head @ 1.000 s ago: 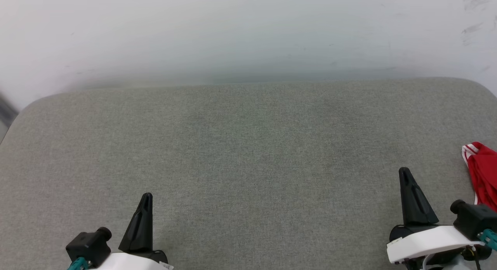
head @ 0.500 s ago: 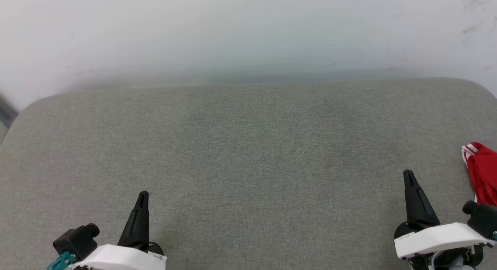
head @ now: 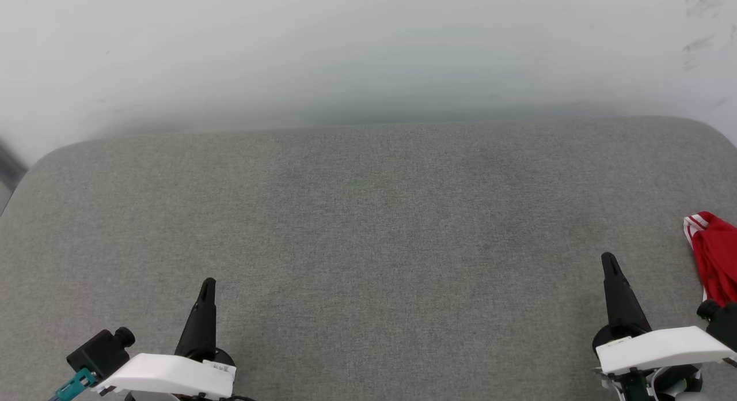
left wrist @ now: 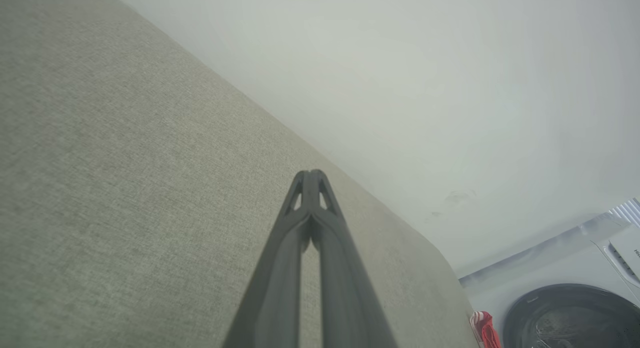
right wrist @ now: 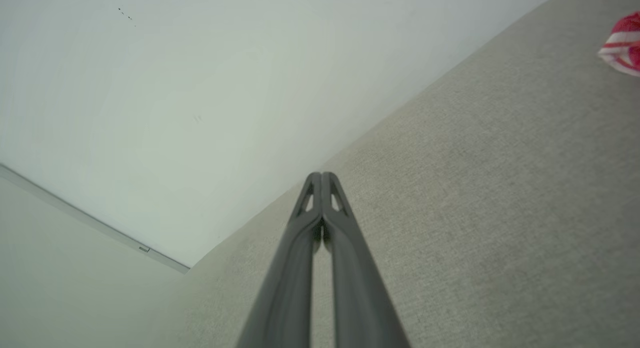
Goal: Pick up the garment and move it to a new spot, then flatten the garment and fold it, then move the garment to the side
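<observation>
The garment (head: 715,260) lies bunched at 3 o'clock on the grey cushion (head: 368,216), cut off by the head view's edge. The right gripper (head: 609,261) sits at 4 o'clock near it, fingers pressed together, empty. The left gripper (head: 207,286), at 8 o'clock, is likewise closed on nothing

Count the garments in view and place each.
1. The garment lies at the grey surface's right edge, right of the right gripper, partly cut off by the frame; others could lie beyond it.
</observation>
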Motion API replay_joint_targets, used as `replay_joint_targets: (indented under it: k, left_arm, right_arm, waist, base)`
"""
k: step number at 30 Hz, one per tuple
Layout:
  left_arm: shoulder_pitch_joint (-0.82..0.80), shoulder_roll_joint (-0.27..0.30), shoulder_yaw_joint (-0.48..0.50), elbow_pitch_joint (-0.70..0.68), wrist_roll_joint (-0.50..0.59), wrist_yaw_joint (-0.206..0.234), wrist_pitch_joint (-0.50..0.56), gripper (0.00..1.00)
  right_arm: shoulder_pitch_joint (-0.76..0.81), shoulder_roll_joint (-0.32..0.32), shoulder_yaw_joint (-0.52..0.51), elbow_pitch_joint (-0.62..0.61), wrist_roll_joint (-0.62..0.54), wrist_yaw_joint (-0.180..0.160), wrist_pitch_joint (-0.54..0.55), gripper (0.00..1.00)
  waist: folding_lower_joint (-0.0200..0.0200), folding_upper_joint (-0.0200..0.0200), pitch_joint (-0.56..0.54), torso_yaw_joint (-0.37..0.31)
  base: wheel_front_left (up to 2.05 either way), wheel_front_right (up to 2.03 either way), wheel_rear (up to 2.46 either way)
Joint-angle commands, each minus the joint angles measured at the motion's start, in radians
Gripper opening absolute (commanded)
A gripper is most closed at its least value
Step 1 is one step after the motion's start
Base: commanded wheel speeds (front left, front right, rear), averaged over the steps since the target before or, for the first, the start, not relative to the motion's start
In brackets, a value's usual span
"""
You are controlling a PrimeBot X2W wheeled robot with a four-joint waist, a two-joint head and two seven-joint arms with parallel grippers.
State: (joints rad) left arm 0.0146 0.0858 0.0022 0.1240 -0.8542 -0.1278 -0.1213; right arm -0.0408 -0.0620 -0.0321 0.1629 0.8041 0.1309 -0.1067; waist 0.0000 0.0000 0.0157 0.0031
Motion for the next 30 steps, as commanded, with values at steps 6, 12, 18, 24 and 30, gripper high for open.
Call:
replay_joint_targets:
  k: [6, 12, 18, 24, 30]
  left_arm:
    - [-0.035, 0.007, 0.011, 0.008, -0.117, -0.003, 0.028, 0.00]
    - [-0.042, 0.007, 0.015, 0.017, -0.176, -0.003, 0.042, 0.00]
    - [-0.053, 0.006, 0.021, 0.028, -0.244, -0.003, 0.059, 0.00]
    - [-0.060, 0.005, 0.027, 0.039, -0.308, -0.003, 0.076, 0.00]
    - [-0.070, 0.003, 0.032, 0.049, -0.368, -0.003, 0.092, 0.00]
  right_arm:
    - [-0.034, -0.009, -0.009, 0.003, 0.123, 0.000, 0.027, 0.00]
    - [-0.038, -0.010, -0.013, 0.009, 0.185, 0.000, 0.042, 0.00]
    - [-0.041, -0.010, -0.017, 0.017, 0.256, 0.000, 0.059, 0.00]
    - [-0.046, -0.010, -0.022, 0.024, 0.323, 0.000, 0.075, 0.00]
    - [-0.050, -0.010, -0.027, 0.031, 0.386, 0.000, 0.091, 0.00]
  waist:
    - [0.0000, 0.0000, -0.001, 0.000]
    - [0.0000, 0.0000, -0.002, 0.000]
    - [0.0000, 0.0000, -0.003, -0.001]
    - [0.0000, 0.0000, -0.004, -0.001]
    - [0.0000, 0.0000, -0.005, -0.001]
  base:
    - [0.00, 0.00, 0.00]
    - [0.00, 0.00, 0.00]
    - [0.00, 0.00, 0.00]
    - [0.00, 0.00, 0.00]
    - [0.00, 0.00, 0.00]
